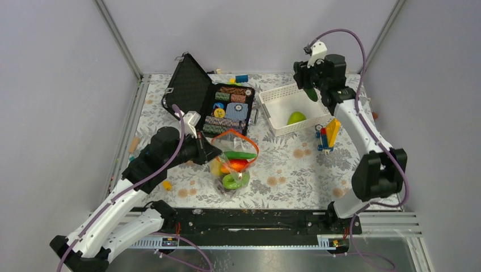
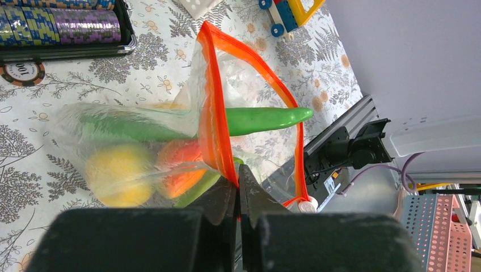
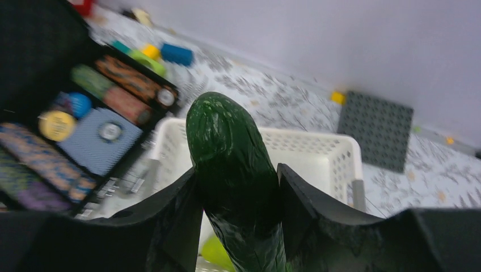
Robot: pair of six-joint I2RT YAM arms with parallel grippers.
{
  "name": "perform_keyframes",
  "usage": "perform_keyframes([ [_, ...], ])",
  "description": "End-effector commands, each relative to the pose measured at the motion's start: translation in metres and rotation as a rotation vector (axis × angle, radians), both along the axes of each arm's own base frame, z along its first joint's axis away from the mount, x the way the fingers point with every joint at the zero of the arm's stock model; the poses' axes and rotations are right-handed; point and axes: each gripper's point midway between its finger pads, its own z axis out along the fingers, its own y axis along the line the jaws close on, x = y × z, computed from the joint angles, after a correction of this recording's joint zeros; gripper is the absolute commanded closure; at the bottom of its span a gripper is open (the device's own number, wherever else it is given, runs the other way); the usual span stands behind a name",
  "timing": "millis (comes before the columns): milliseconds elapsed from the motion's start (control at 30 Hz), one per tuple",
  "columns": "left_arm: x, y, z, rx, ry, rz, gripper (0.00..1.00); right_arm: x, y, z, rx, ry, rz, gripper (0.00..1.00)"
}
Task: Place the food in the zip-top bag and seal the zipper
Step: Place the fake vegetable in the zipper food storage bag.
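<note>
The left gripper (image 2: 237, 182) is pinched shut on the zipper (image 2: 210, 102); the zip-top bag (image 2: 249, 79) gapes just beyond it, toy food (image 2: 120, 173) inside. Farther off, the right gripper (image 3: 237, 171) clamps a dark green cucumber (image 3: 227, 133) above the white basket (image 3: 320, 154).

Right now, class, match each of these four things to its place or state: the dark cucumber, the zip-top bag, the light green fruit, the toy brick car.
Things:
1 dark cucumber
2 zip-top bag
3 light green fruit
4 toy brick car

Places:
A in the white basket
B on the table, right of the basket in the top view
C gripped by the right gripper
D pinched at the zipper by the left gripper

Pairs: 1-C, 2-D, 3-A, 4-B
</note>
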Motion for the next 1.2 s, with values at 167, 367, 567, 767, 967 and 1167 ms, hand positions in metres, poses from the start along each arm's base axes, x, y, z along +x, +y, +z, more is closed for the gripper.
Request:
perform_keyframes([
  [167,0.000,-0.001,0.022,-0.081,-0.077,0.006,1.00,-0.106,0.076,0.146,0.529,-0.278,0.347,0.79],
  [367,-0.002,0.002,0.024,-0.090,-0.086,0.013,1.00,-0.177,0.125,0.170,0.624,-0.306,0.517,0.80],
  [567,-0.002,0.001,0.025,-0.098,-0.085,0.015,1.00,-0.218,0.161,0.174,0.717,-0.259,0.618,0.80],
  [767,-0.003,0.000,0.027,-0.108,-0.083,0.015,1.00,-0.249,0.193,0.168,0.795,-0.260,0.699,0.80],
  [967,-0.004,-0.001,0.028,-0.116,-0.078,0.009,1.00,-0.281,0.222,0.160,0.897,-0.241,0.779,0.80],
  [1167,-0.009,-0.005,0.033,-0.144,-0.077,-0.020,1.00,-0.288,0.250,0.136,0.928,-0.192,0.779,0.79],
])
